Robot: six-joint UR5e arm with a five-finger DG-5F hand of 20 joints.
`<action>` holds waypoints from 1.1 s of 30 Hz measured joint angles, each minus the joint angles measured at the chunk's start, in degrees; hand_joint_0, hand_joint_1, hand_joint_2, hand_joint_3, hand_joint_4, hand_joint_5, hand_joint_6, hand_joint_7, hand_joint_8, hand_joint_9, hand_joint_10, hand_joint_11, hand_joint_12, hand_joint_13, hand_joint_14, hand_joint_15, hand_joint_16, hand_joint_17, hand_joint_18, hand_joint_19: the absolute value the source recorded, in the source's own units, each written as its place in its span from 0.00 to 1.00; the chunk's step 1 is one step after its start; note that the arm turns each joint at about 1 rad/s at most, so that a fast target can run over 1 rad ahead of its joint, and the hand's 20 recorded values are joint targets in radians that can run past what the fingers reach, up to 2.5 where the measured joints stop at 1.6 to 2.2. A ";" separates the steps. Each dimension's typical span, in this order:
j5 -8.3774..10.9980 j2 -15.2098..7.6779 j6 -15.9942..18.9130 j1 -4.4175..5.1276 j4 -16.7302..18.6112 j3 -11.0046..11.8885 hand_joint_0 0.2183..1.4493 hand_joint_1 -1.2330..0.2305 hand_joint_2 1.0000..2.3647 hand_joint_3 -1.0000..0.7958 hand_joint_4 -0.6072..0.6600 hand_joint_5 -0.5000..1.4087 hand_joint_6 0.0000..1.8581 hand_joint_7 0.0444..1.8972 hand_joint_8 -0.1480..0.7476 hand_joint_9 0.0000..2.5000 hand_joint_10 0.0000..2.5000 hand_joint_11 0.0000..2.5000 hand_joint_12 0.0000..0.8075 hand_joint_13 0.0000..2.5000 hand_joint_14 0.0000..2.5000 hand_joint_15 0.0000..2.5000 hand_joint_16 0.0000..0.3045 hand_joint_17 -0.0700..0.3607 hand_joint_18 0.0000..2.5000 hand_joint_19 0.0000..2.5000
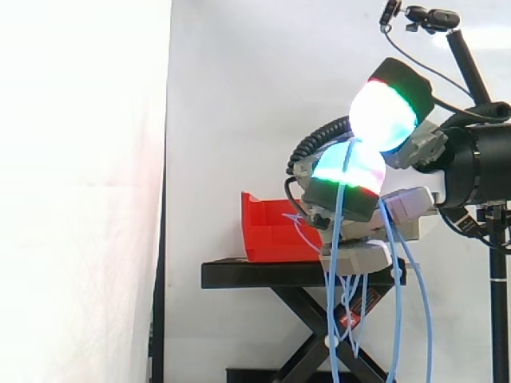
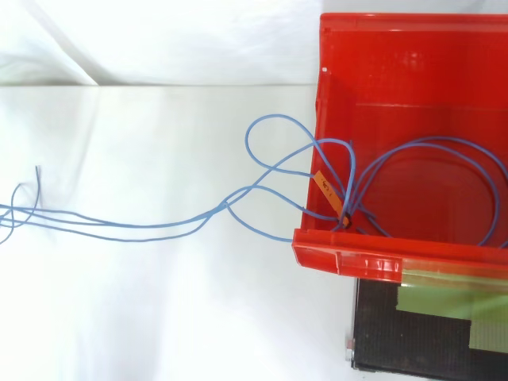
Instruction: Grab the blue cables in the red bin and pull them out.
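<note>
The red bin stands on the black stand, to the left of my hand. My hand is higher than the bin's top, its glowing pads close together. Several blue cables come out from between the pads and hang down past the stand's edge. From above, the blue cables loop inside the red bin, cross its left wall and stretch far to the left. An orange tag sits on one cable at the bin wall.
A white curtain hangs behind the work. A camera pole stands at the right edge of the side view. Green tape lies on the black stand beside the bin.
</note>
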 measured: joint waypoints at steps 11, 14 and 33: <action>0.00 0.00 -0.01 0.01 0.00 -0.01 0.48 0.18 0.00 0.00 0.72 0.66 0.51 0.13 0.48 0.34 0.32 0.60 0.40 0.40 1.00 0.08 0.16 0.41 0.40 0.52; 0.00 0.00 -0.01 0.01 0.00 0.00 0.48 0.18 0.00 0.00 0.71 0.67 0.51 0.13 0.47 0.34 0.32 0.60 0.40 0.41 1.00 0.08 0.15 0.41 0.42 0.52; -0.09 0.00 0.08 -0.14 -0.01 0.00 0.50 0.17 0.00 0.00 0.72 0.67 0.50 0.15 0.49 0.34 0.53 0.51 0.41 0.42 1.00 0.11 0.14 0.39 0.52 0.62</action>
